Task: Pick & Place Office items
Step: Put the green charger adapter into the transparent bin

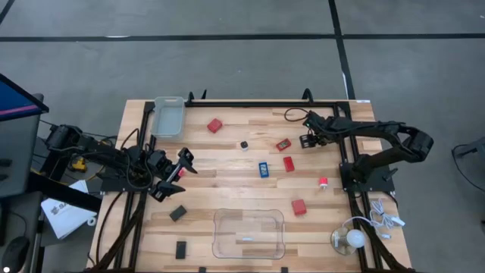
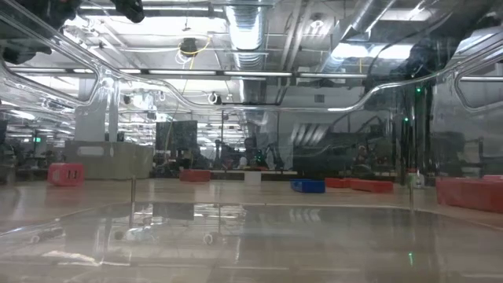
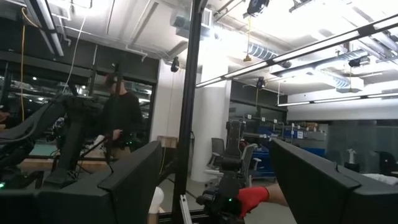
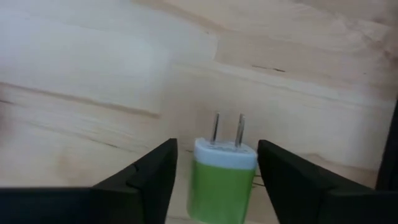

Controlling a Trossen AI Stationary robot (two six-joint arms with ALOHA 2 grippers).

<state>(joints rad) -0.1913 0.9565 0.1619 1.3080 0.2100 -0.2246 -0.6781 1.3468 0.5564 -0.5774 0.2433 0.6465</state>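
A green plug (image 4: 221, 183) with a white cap and two metal prongs lies on the wooden table between the fingers of my right gripper (image 4: 217, 186), which is open and points steeply down at the table's far right (image 1: 307, 139). The high view hides the plug under the gripper. Other office items lie spread over the table: red blocks (image 1: 215, 125) (image 1: 288, 163) (image 1: 298, 206), a blue piece (image 1: 263, 169) and flat black rectangles (image 1: 178, 213) (image 1: 181, 249). My left gripper (image 1: 182, 163) waits open at the left side, raised and tilted upward. My right gripper comes at the green plug from above, one finger on each of its green sides. A strip of wood shows between one finger (image 4: 155, 177) and the plug. The other finger (image 4: 280, 180) meets the plug's outline, and I cannot tell whether it touches.
A clear tray (image 1: 248, 233) stands near the front middle and another (image 1: 168, 115) at the far left corner. A white bulb-like object (image 1: 355, 240) with a cable lies at the front right. A red item (image 1: 283, 144) and a small dark bit (image 1: 245, 145) lie close to the right gripper.
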